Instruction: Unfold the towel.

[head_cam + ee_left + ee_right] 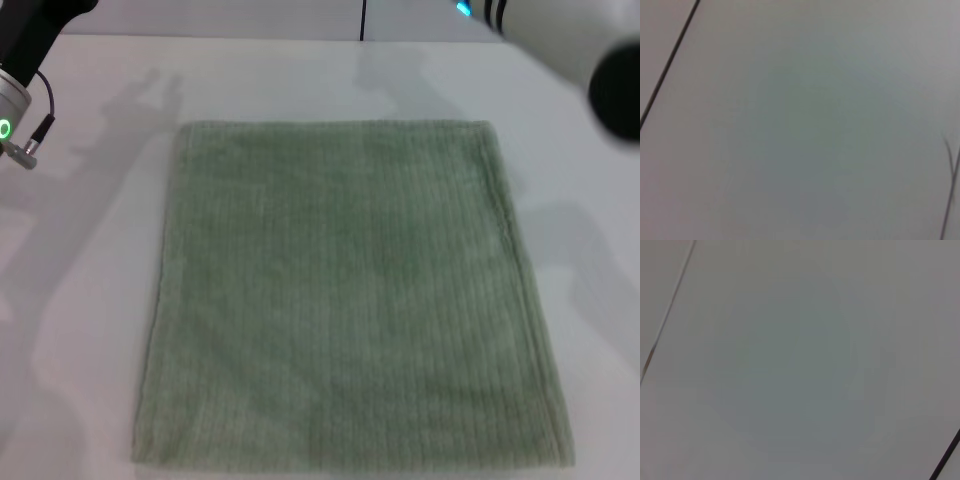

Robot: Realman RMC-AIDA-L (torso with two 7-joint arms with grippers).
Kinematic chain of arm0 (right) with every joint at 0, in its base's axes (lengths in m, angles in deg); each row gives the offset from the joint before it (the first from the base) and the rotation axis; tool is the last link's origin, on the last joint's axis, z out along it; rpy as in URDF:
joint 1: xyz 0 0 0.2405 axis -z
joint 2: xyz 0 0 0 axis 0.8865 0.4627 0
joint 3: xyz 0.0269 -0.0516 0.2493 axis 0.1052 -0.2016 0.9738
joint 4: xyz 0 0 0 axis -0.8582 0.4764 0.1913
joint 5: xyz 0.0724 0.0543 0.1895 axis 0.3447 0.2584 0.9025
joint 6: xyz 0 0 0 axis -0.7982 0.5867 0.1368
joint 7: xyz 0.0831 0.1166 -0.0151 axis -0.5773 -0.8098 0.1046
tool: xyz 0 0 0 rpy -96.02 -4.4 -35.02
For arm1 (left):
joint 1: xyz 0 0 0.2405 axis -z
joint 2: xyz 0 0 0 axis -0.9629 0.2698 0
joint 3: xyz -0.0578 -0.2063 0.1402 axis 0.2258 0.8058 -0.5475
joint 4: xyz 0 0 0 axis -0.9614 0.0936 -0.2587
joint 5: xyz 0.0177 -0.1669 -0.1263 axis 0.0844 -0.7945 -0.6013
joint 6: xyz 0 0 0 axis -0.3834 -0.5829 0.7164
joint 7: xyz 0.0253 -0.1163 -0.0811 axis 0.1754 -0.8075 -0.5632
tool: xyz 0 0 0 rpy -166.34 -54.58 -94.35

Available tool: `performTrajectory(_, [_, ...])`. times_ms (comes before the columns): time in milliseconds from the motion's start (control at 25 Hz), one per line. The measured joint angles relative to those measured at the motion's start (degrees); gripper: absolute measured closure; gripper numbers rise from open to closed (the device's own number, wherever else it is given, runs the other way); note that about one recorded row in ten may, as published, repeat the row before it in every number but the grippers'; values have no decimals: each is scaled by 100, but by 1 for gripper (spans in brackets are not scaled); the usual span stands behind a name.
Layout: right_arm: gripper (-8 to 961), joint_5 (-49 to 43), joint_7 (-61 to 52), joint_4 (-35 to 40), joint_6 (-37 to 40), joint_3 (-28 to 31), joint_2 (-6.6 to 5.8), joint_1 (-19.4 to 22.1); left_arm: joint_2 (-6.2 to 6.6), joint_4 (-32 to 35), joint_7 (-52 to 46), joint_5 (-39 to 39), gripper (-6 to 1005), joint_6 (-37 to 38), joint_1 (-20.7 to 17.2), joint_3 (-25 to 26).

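The towel (350, 295) lies flat in the middle of the table (90, 250), soft, light and limp; best taken by a corner hem. Both tools are out of view, so their state cannot be told.

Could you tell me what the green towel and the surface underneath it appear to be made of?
The towel looks like soft terry cloth, sage green and matte, judging by its fuzzy nap, fine ribbed stripes and a hemmed edge along its right side. The table seems a smooth white laminate or painted board with a dull sheen; soft arm shadows fall on it.
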Motion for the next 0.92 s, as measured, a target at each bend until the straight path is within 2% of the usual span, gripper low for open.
performTrajectory(120, [914, 351, -142, -199, 1955, -1062, 0, 349, -10, -189, 251, -185, 673, -141, 74, 6])
performTrajectory(240, [912, 394, -975, -718, 3826, -1884, 1, 567, -18, -393, 544, -520, 674, -299, 140, 39])
performTrajectory(320, [911, 382, -1625, -1105, 4786, -2135, -1, 726, -23, -544, 730, -835, 674, -410, 179, 69])
performTrajectory(480, [908, 326, -3209, -1712, 5979, -2105, -43, 1309, -27, -707, 1098, -1203, 674, -749, 249, 65])
performTrajectory(760, [907, 272, -4208, -2571, 6529, -1646, -64, 1797, -46, -913, 1741, -1210, 645, -631, 250, 75])
performTrajectory(920, [907, 273, -4574, -2972, 6617, -1352, -65, 1867, -51, -1018, 2031, -1240, 625, -622, 258, 149])
